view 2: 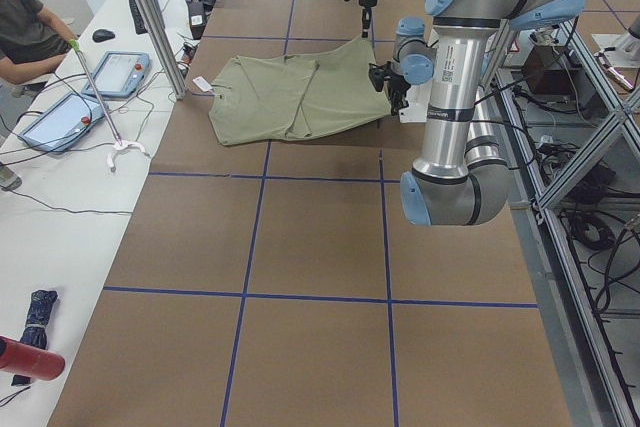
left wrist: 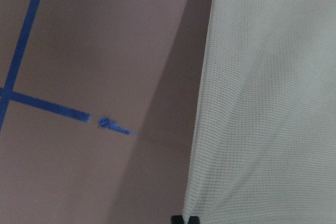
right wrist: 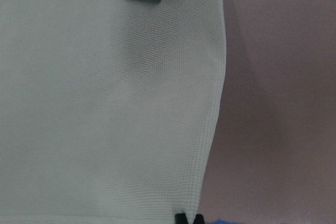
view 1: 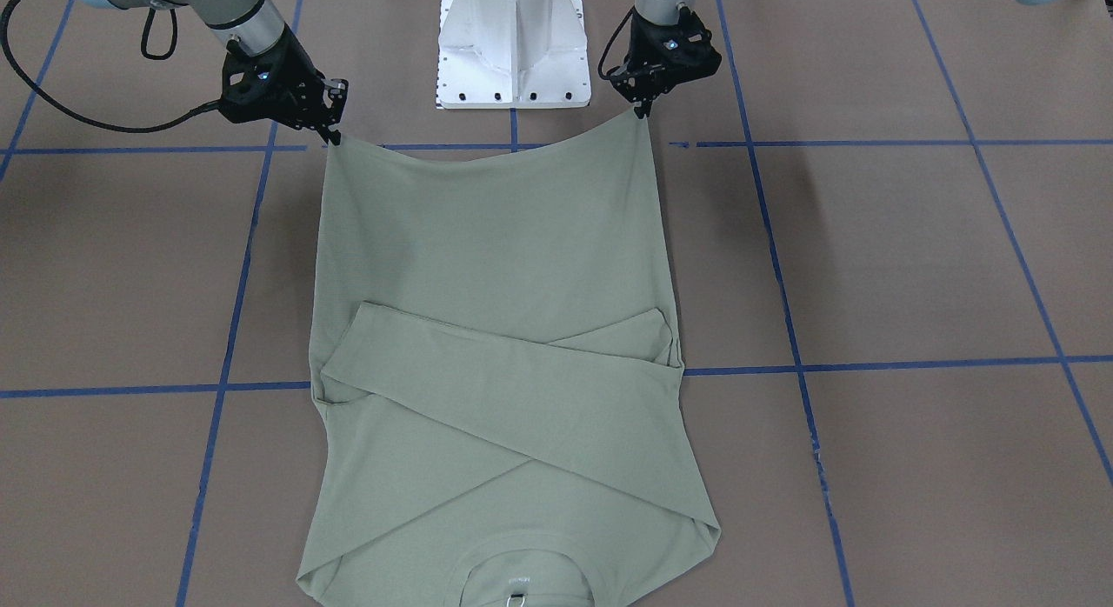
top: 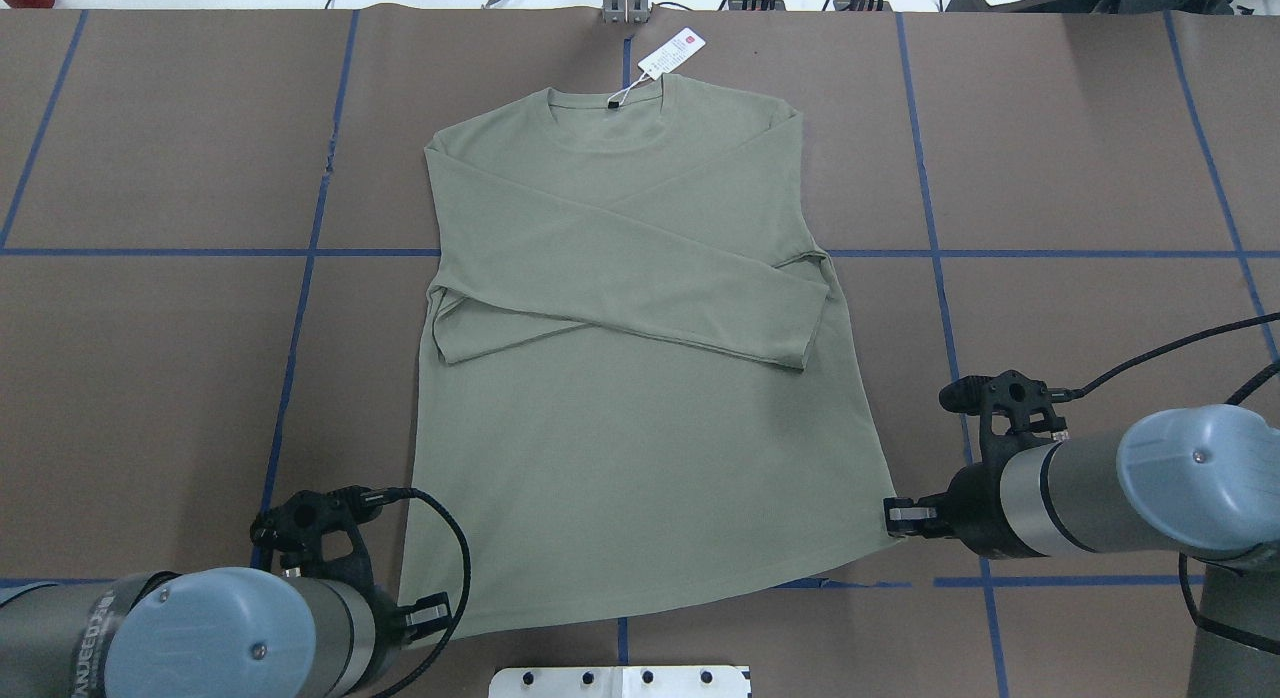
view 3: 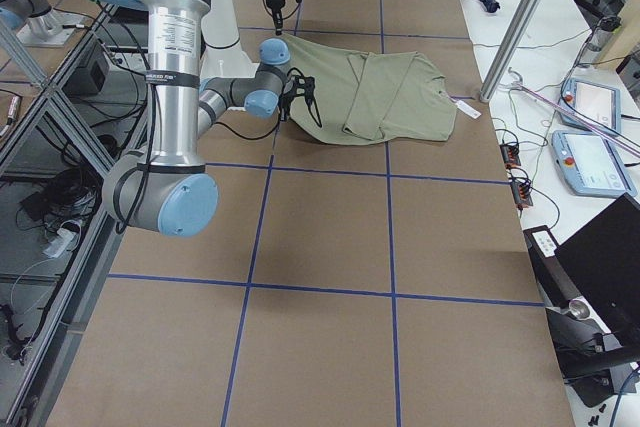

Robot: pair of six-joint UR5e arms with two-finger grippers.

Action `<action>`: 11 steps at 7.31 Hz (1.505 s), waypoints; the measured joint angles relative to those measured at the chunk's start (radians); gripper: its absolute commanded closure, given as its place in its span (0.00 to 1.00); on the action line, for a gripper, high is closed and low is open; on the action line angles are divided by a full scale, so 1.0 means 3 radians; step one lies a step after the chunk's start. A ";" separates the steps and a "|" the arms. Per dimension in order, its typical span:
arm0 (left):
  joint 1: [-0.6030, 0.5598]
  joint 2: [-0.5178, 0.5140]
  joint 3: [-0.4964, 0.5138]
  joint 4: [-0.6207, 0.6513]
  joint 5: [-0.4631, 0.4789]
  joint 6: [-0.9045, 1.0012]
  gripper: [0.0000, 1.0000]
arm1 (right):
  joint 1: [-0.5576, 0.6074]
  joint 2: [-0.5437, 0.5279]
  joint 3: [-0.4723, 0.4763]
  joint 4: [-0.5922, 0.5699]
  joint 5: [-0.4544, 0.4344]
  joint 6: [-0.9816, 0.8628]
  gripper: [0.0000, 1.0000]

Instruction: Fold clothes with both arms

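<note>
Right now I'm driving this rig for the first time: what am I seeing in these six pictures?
The machine is a robot with a left arm and a right arm at a brown table. One camera looks over the robot's shoulders, one faces it across the table, two watch from the table's ends, one sits on each wrist. A sage-green long-sleeved shirt lies spread out, sleeves crossed over its chest, a white hang tag by the collar. The left tool and the right tool each pinch one corner of the hem nearest the robot.
</note>
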State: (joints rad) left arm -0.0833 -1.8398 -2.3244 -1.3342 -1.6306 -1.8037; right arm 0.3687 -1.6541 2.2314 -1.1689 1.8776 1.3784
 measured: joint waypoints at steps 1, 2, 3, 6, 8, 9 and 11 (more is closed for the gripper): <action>0.0114 -0.0001 -0.0100 0.0111 0.0000 -0.0075 1.00 | 0.0001 -0.0098 0.0114 -0.0001 0.0147 0.0014 1.00; 0.0222 -0.0002 -0.0174 0.0192 0.0000 -0.0143 1.00 | 0.0004 -0.0240 0.0267 -0.0003 0.0328 0.0020 1.00; 0.0305 -0.0003 -0.0219 0.0238 0.0000 -0.0203 1.00 | 0.0005 -0.0357 0.0394 -0.0004 0.0494 0.0023 1.00; 0.0112 -0.0021 -0.0285 0.0264 -0.0021 -0.0140 1.00 | 0.0101 -0.0284 0.0412 -0.0008 0.0607 0.0022 1.00; -0.0359 -0.0066 -0.0264 0.0265 -0.0042 0.0217 1.00 | 0.0454 0.0089 0.0074 -0.0008 0.0599 0.0005 1.00; -0.0604 -0.0085 -0.0233 0.0265 -0.0051 0.0440 1.00 | 0.0646 0.0254 -0.0098 -0.0004 0.0596 -0.0007 1.00; -0.0994 -0.0139 -0.0086 0.0258 -0.0137 0.0738 1.00 | 0.1023 0.0650 -0.0414 -0.0005 0.0589 -0.0015 1.00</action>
State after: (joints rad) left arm -0.3815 -1.8815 -2.3503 -1.2568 -1.6717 -1.5823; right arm 0.6756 -1.4592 2.1071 -1.1704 2.0544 1.3739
